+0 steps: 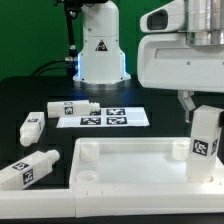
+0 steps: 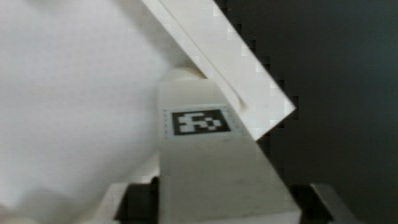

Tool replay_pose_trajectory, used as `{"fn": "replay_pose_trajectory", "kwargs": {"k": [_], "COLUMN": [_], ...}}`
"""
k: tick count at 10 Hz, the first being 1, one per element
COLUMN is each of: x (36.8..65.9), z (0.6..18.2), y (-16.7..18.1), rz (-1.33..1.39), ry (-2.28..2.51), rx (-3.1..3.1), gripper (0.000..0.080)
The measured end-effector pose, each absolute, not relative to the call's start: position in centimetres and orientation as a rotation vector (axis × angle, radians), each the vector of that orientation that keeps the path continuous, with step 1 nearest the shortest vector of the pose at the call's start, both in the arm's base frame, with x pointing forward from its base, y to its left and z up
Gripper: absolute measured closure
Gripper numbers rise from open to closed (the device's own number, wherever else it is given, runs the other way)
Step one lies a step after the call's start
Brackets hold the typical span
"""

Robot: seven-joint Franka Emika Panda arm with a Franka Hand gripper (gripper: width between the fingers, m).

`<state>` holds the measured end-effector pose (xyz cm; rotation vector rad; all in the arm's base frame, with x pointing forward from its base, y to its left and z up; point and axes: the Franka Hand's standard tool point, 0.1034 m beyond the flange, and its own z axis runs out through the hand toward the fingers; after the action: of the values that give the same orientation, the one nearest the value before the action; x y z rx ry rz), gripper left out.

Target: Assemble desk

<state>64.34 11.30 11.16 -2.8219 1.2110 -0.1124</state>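
Desk assembly, one leg in hand: my gripper is closed on the upper end of a desk leg, its tag facing the camera; I hold it upright at a right-hand corner of the desk top, which fills the lower half of the exterior view. Whether the leg's foot has entered the corner hole, I cannot tell. Other legs lie at the left of that frame, the nearest loose leg just beside the top. The risks, as I judge them: a leg tilted or off-centre could jam in the hole; a hard push could shove the top sideways; letting go before it seats could topple it.
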Motion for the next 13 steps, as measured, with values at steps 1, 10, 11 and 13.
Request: {"fn": "replay_pose_trajectory", "kwargs": {"k": [1,10,11,13], "x": [64.38,64.70,64.68,64.65], "z": [11.12,10.99,10.99,10.92], "y": [11.00,11.26,11.15,11.19], "rz": [-0.082,0.078,0.075,0.075], "ry": [1.354,2.466,2.472,2.463], "rx": [-2.752,-1.615,-1.602,-1.617], "gripper": [0.0503,0.0510,0.0510,0.0452]}}
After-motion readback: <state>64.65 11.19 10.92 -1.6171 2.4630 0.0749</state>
